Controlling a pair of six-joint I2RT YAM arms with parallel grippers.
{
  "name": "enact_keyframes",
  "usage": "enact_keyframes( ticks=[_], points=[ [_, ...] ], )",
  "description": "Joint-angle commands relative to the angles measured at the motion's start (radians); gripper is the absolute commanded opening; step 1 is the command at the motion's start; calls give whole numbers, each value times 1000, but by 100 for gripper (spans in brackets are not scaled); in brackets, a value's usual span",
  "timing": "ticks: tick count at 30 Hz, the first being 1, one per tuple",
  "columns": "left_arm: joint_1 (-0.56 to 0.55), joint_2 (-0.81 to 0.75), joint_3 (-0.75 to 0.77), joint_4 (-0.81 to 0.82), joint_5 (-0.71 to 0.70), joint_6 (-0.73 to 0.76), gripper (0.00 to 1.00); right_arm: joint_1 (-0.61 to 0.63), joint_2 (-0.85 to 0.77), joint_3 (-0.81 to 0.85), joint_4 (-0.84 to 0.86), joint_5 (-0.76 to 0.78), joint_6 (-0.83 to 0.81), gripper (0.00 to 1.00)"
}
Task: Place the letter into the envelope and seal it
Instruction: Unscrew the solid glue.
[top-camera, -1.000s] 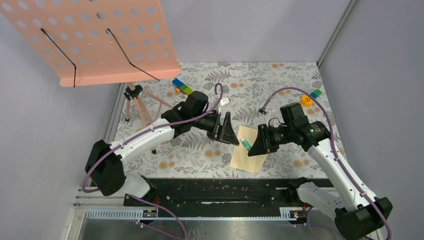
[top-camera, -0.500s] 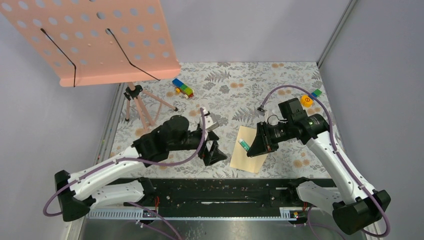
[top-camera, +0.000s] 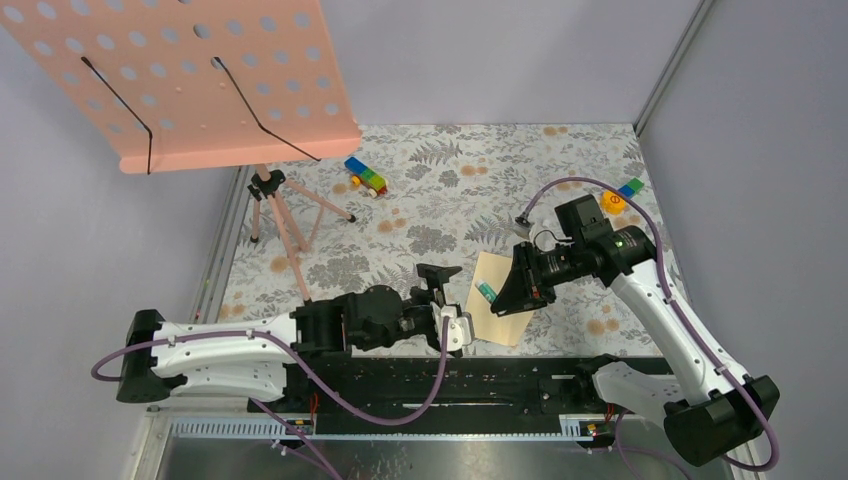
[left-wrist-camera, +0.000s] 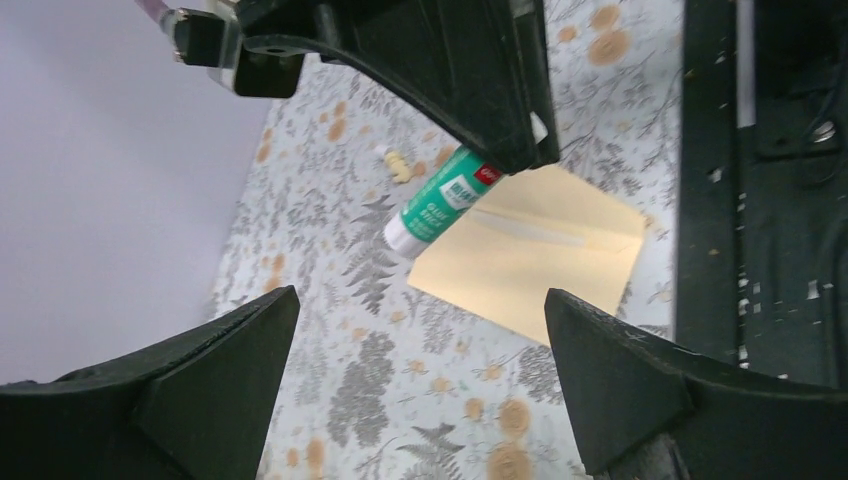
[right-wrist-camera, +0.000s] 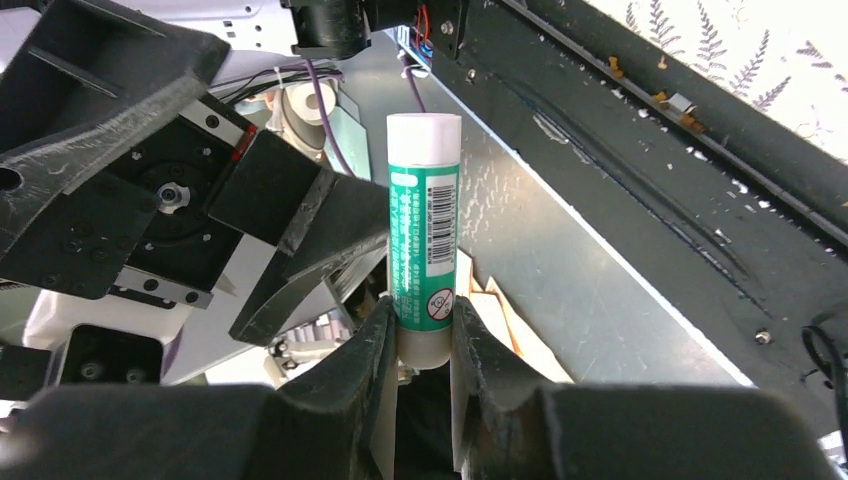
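The envelope (left-wrist-camera: 540, 270) lies flat on the flowered tabletop (top-camera: 430, 200), right of the middle and just beyond the black rail (top-camera: 450, 375) at the near edge. A paler line crosses it, probably the flap. No separate letter is seen, and whether it is already inside cannot be told. The envelope is thin paper, light and limp. It will likely slide on the cover, so pressing it down or taking one free edge seems better than pinching the middle.

The right gripper (right-wrist-camera: 425, 345) has its jaws clenched on one end of a green glue stick (right-wrist-camera: 425, 240), a stiff, smooth tube, above the envelope's far part. The left gripper (left-wrist-camera: 420, 295) hangs just left of the envelope, its jaws spread wide and empty.

Between the two arms the room is tight. A pink music stand (top-camera: 200, 70) and coloured blocks (top-camera: 365, 177) are well apart, far and to the left.
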Motion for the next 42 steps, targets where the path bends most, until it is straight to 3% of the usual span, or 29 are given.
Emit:
enact_keyframes(
  ticks=[1, 7, 14, 20, 32, 42],
  points=[
    [-6, -7, 36, 60, -55, 138, 96, -2, -19, -24, 23, -69, 112, 0],
    [-27, 22, 35, 103, -39, 209, 89, -1, -2, -2, -87, -38, 103, 0],
    [-29, 46, 33, 127, 87, 196, 84, -1, 34, 22, -133, -55, 165, 0],
    [-29, 95, 35, 172, 121, 143, 77, -1, 26, 15, -96, -76, 290, 0],
    [-26, 174, 48, 268, 88, 90, 77, -1, -11, -13, -45, -81, 451, 0],
    [-24, 191, 54, 302, 54, 51, 51, -2, -6, -34, -34, -104, 442, 0]
  ],
)
